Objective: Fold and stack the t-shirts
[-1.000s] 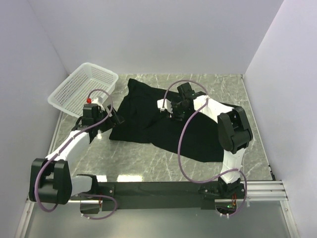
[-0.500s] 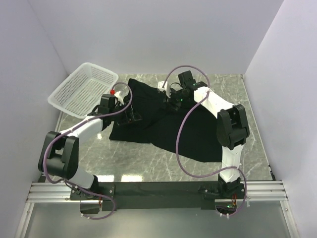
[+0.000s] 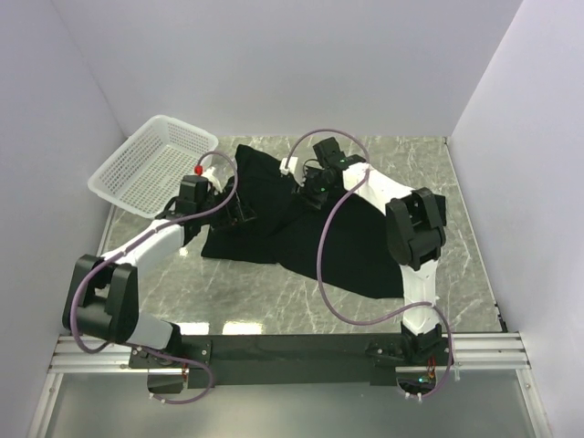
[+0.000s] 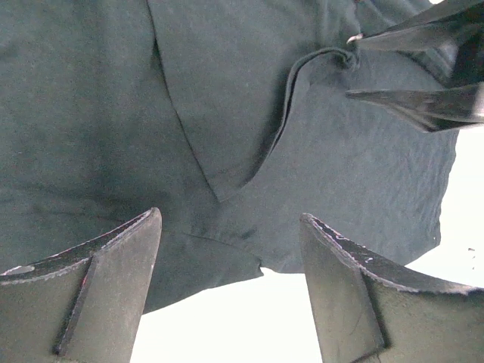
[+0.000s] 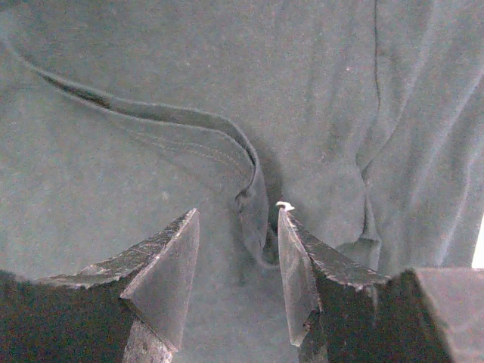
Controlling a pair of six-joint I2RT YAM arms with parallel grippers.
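**T-shirt hem between open fingers: a thin or double grab is the danger**

The right gripper (image 5: 238, 209) is about half open and holds nothing. Its two fingers stand on both sides of a raised hem (image 5: 197, 136) that curls up from the black t-shirt (image 3: 301, 237). If they close here, I think they may catch only the thin stitched edge, which can slip out during the lift. They may also go too deep and take a second layer under it. Then the fold would pull the whole garment and not one side.

The left gripper (image 4: 231, 218) is wide open and also empty. It hangs over the near-left part of the cloth, where one flap lies over another. A grab there could easily take both flaps together. The two grippers are close to each other, so fingers or cables might touch if both go down together.

The t-shirt lies crumpled on the marble table (image 3: 274, 297), across the middle. Its far-left corner is near the white mesh basket (image 3: 151, 164). I cannot tell whether they touch. A pull to the left might push the basket.
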